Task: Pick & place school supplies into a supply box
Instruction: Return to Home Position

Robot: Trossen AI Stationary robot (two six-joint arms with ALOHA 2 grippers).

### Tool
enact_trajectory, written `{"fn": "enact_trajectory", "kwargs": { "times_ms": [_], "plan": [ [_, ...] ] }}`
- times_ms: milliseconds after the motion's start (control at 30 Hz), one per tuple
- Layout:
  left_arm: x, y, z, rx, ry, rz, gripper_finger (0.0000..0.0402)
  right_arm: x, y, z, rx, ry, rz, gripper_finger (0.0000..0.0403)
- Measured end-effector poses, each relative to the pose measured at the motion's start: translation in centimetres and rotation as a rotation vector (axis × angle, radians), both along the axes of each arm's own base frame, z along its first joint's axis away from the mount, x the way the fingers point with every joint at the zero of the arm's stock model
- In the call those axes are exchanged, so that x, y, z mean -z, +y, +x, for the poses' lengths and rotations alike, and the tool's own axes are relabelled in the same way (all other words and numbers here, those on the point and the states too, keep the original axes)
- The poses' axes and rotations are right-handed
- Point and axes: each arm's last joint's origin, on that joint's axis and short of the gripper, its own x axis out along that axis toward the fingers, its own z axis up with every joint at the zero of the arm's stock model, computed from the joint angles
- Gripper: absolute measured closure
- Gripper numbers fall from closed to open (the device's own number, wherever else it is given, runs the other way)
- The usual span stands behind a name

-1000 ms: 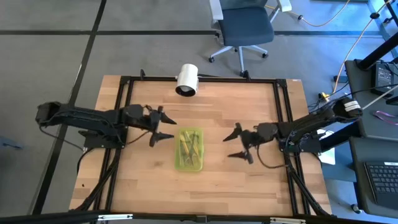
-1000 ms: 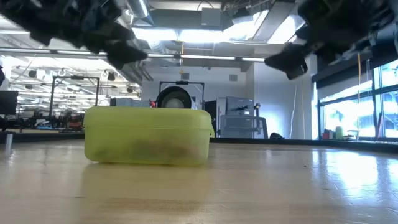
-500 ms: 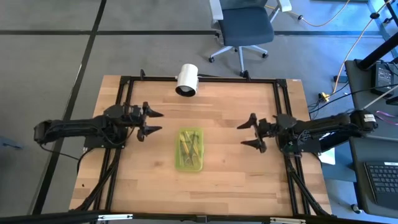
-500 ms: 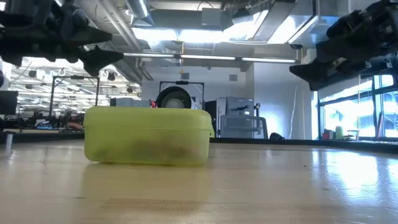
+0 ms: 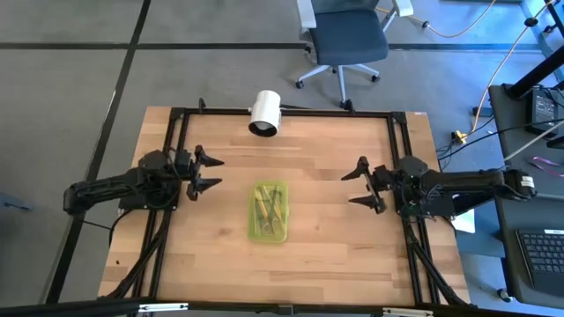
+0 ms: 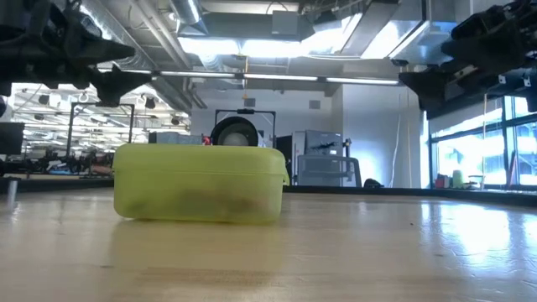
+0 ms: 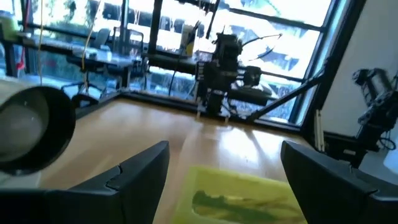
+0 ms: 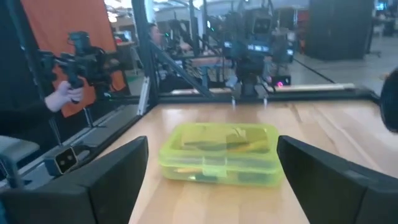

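One supply box point(image 5: 270, 212): closed, at the centre of the table point(image 5: 335, 255); school supplies point(image 5: 267, 204) show through the lid.
Handling: probably light, stiff and smooth plastic, a little slippery; best taken across its narrow width, at the middle.
Left gripper point(image 5: 218, 172): released, empty, near the left edge.
Right gripper point(image 5: 346, 188): released, empty, near the right edge.
White cylinder point(image 5: 265, 113): at the far edge.

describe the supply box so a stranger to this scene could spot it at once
On the wooden table, near its middle, between the left gripper and the right gripper, lies the supply box. It is a shallow, shut, translucent yellow-green case with thin shapes showing through its lid, unlike the opaque white cylinder at the edge by the office chair.
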Motion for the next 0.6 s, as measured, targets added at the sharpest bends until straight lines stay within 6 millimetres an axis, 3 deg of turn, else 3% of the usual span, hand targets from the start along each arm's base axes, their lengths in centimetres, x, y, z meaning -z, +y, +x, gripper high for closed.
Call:
{"fn": "enact_trajectory", "kwargs": {
  "times_ms": [200,600],
  "plan": [
    [-0.3,-0.4,-0.3,0.097,-0.018,0.059,0.0100,-1.0,-0.2,-1.4,-0.038,-0.086,-0.036,0.0043],
    [0.0,-0.4,-0.3,0.102,-0.010,0.044,0.0101,-1.6,-0.1,-4.0,-0.021,-0.172,-0.055,0.0043]
  ]
}}
